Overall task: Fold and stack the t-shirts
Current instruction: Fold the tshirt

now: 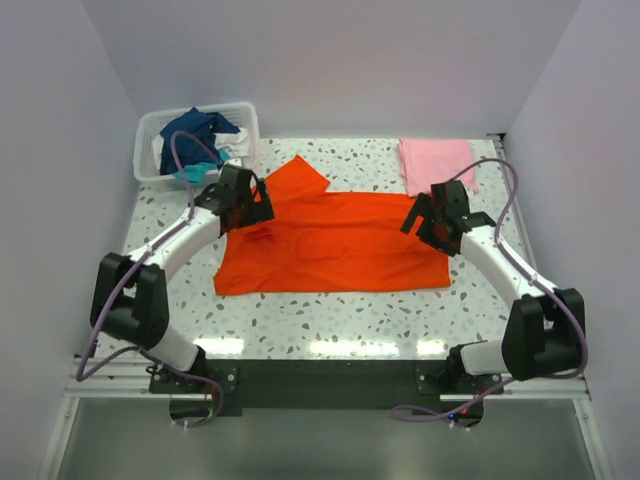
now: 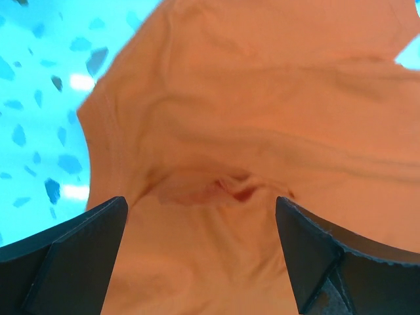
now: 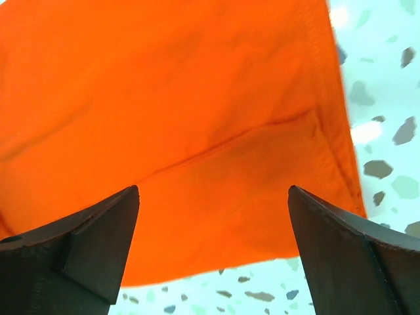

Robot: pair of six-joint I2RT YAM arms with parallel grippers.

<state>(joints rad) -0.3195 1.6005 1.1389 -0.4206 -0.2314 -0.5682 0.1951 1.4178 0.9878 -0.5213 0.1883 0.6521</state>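
The orange-red t-shirt [image 1: 335, 245] lies spread on the speckled table, one sleeve sticking out at the upper left. My left gripper [image 1: 250, 212] is open over its left end, near the collar; the left wrist view shows the cloth [image 2: 262, 111] wrinkled between the spread fingers. My right gripper [image 1: 425, 222] is open over the shirt's right edge; the right wrist view shows the hem corner [image 3: 197, 131] between the fingers. A light pink t-shirt [image 1: 437, 162] lies folded at the back right. Navy, teal and white shirts [image 1: 200, 135] are heaped in the basket.
The translucent white plastic basket [image 1: 148, 130] stands at the back left corner. The speckled tabletop [image 1: 330, 315] shows bare in front of the orange-red shirt. White walls close in on both sides and the back.
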